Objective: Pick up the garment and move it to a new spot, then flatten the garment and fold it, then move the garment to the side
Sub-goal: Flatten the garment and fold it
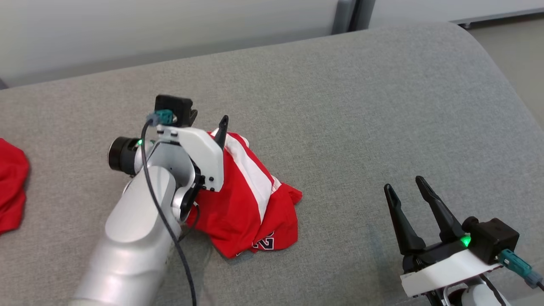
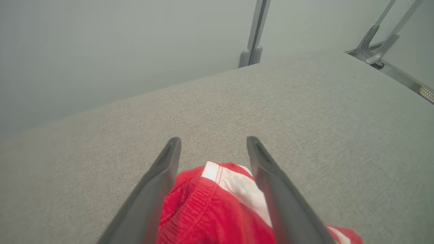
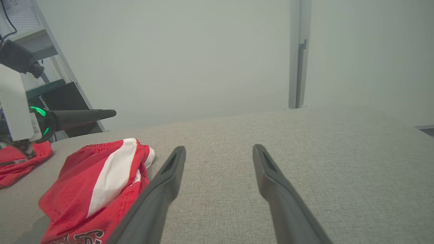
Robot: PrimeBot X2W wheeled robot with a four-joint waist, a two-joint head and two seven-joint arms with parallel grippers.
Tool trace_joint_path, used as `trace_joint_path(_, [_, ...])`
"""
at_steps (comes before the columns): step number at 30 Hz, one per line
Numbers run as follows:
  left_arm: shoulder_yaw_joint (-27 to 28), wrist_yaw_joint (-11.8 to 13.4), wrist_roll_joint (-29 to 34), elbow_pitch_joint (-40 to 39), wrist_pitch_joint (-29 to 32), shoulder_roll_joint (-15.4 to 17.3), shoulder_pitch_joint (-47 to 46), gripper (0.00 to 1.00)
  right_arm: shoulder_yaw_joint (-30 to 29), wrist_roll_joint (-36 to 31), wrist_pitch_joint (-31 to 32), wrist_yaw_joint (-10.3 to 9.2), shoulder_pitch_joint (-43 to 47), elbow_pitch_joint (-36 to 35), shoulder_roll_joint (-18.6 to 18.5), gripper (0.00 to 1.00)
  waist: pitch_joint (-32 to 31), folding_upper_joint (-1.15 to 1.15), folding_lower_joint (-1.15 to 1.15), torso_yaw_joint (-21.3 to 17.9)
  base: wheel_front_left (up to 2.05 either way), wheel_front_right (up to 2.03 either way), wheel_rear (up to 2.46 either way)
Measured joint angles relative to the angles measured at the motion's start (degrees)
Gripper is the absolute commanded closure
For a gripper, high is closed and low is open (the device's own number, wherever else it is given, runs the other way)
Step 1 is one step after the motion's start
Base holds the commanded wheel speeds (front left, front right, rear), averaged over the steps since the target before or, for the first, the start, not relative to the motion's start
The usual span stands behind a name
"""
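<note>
I judge this to be the very first step: the pick-up. The garment (image 1: 250,204), a pair of red shorts with a white stripe, lies in a crumpled heap on the grey cushion (image 1: 361,106), left of its middle in the head view. Nothing about it is flattened or folded yet.

My left gripper (image 2: 213,140) is over the far, waistband end of the heap. Its jaws are spread wide, and in the left wrist view the two dark fingers (image 2: 152,189) flank the red and white cloth. It holds nothing. In the right wrist view one of those fingers hangs clear above the elastic edge, so I judge it is not pressing into the fabric, though I cannot tell this for the other finger.

My right gripper (image 1: 403,183) waits at the lower right of the head view with its fingers pointing up. It is well apart from the shorts, its jaws are released and it is empty.

The next move, as I see it, is to lower the left fingers until the bunched waistband sits between them. Then I close on enough layers that the cloth does not slip out when lifted.

A second red cloth (image 1: 10,191) lies at the left edge of the cushion. I want to stay off that one.
</note>
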Motion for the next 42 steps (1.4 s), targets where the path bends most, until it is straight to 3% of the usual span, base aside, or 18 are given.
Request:
trace_joint_path(12, [-5.65, -3.93, 3.11, 14.15, 11.63, 0.63, -11.12, 0.0, 1.05, 0.01, 0.0, 0.0, -1.96, -0.21, 1.03, 0.0, 3.7, 0.0, 0.0, -3.12, 0.0, 0.0, 0.0])
trace_joint_path(23, [-7.73, -4.99, 4.49, 18.67, 17.62, 1.93, -14.02, 0.0, 1.26, 0.58, 0.0, 0.0, -1.94, -0.23, 1.07, 0.0, 4.06, 0.0, 0.0, -4.43, 0.0, 0.0, 0.0])
trace_joint_path(26, [-8.09, -5.7, 4.03, 19.07, 19.61, 1.66, -14.08, 0.29, 1.31, 0.58, 0.0, 0.0, -1.93, -0.21, 1.07, 0.0, 3.84, 0.0, 0.0, -4.43, 0.0, 0.0, 0.0])
trace_joint_path(27, [-8.26, -5.86, 3.22, 19.05, 20.34, 1.64, -14.08, 0.52, 1.37, 0.59, 0.0, 0.0, -1.93, -0.21, 1.07, 0.0, 3.76, 0.0, 0.0, -4.46, 0.0, 0.0, 0.0])
trace_joint_path(28, [-8.34, -5.91, 2.85, 19.03, 20.68, 1.58, -14.07, 0.57, 1.36, 0.59, 0.0, 0.0, -1.93, -0.21, 1.07, 0.0, 3.68, 0.0, 0.0, -4.45, 0.0, 0.0, 0.0])
trace_joint_path(29, [-8.54, -5.92, 2.63, 18.8, 20.91, 1.53, -14.07, 0.69, 1.35, 0.59, 0.01, 0.0, -1.93, -0.21, 1.05, 0.0, 3.59, 0.0, 0.0, -4.41, 0.0, 0.0, 0.0])
trace_joint_path(30, [-8.77, -5.92, 2.58, 18.47, 20.92, 1.52, -14.07, 0.94, 1.35, 0.59, 0.0, 0.0, -1.93, -0.21, 1.04, 0.0, 3.5, 0.0, 0.0, -4.36, 0.0, 0.0, 0.0])
trace_joint_path(31, [-8.93, -5.93, 2.57, 18.11, 20.96, 1.51, -14.07, 1.0, 1.35, 0.59, 0.0, 0.0, -1.93, -0.21, 1.03, 0.0, 3.39, 0.0, 0.0, -4.32, 0.0, 0.0, 0.0])
trace_joint_path(42, [-8.49, -7.43, -1.36, 9.14, 19.61, 1.7, -13.12, 1.0, 1.33, 1.03, 0.0, 0.0, -1.66, -0.2, 0.67, 0.0, 2.14, 0.0, 0.0, -2.04, 0.0, 0.0, 0.0])
